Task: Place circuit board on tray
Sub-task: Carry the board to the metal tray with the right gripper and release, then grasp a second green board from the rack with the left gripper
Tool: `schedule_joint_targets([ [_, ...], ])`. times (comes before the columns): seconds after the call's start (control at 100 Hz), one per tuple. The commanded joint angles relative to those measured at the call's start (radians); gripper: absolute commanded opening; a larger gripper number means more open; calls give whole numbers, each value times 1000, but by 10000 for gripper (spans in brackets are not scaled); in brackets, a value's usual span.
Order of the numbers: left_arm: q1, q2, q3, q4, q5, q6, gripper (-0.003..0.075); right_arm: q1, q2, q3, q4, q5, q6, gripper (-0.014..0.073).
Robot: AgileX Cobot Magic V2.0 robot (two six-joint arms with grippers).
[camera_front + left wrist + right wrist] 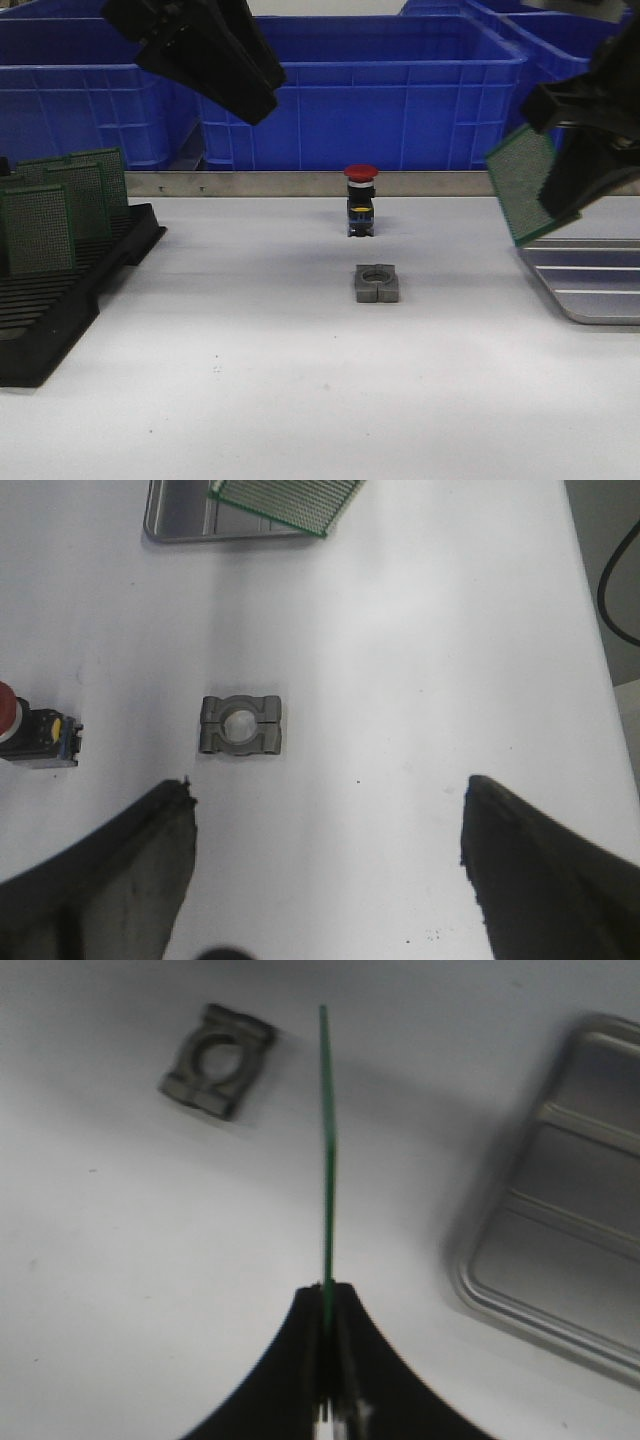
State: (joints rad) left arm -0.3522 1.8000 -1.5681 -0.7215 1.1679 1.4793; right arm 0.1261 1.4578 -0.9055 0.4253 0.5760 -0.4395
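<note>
Front view shows the biggest things first: blue crates [360,90] behind the white table [250,380], then the black slotted rack [60,300] at the left edge with more green boards standing in it. At the right edge lies the silver tray [590,285], only partly in frame. The right gripper [585,175] holds the circuit board [527,185] in the air, tilted, its lower corner by the tray's far left corner. The left gripper [215,60] hangs high with nothing in it.

Smaller still, near the table's middle, stand a red-capped push button [361,200] and, in front of it, a grey metal clamp block [377,283].

Right wrist view gives what the front cannot: the board [326,1150] edge-on, a thin straight green line, with the jaws pressed together on its end. It looks light, stiff and flat, and probably fragile on its faces, so an edge grip like this one seems right; being thin and smooth, it could pivot in the pinch. That view also puts the tray [480,1260] off to one side of the board, not squarely beneath it.

Left wrist view shows the left fingers [120,880] spread wide apart over the block [242,726].
</note>
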Motion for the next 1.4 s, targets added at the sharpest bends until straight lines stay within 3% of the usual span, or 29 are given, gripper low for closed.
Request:
schedule_joint_targets([
  [0.0, 3, -46, -32, -67, -8, -13, 512, -102, 7, -30, 62, 29, 1, -122],
  [0.2, 3, -46, -32, -67, -8, -13, 512, -254, 136, -82, 90, 104, -26, -122],
  [0.41, 3, -46, -32, -67, -8, -13, 512, -271, 257, -206, 90, 191, -42, -94],
  [0.48, 3, -46, -32, -67, -8, -13, 512, -271, 276, -229, 85, 197, -53, 25],
  [0.6, 3, -46, -32, -50, -8, -13, 512, -271, 279, -258, 58, 192, -59, 441],
  [0.67, 3, -46, -32, -30, -8, -13, 512, -271, 279, -277, 31, 193, -46, 618],
  [0.86, 3, -46, -53, 106, -6, -13, 512, -271, 266, -297, -38, 198, -11, 536],
  [1.15, 13, -46, -108, 562, 55, -107, 512, -271, 227, -297, -39, 197, -10, 537],
  [1.39, 139, -42, -108, 579, 108, -135, 512, -271, 224, -297, -30, 180, -10, 537],
])
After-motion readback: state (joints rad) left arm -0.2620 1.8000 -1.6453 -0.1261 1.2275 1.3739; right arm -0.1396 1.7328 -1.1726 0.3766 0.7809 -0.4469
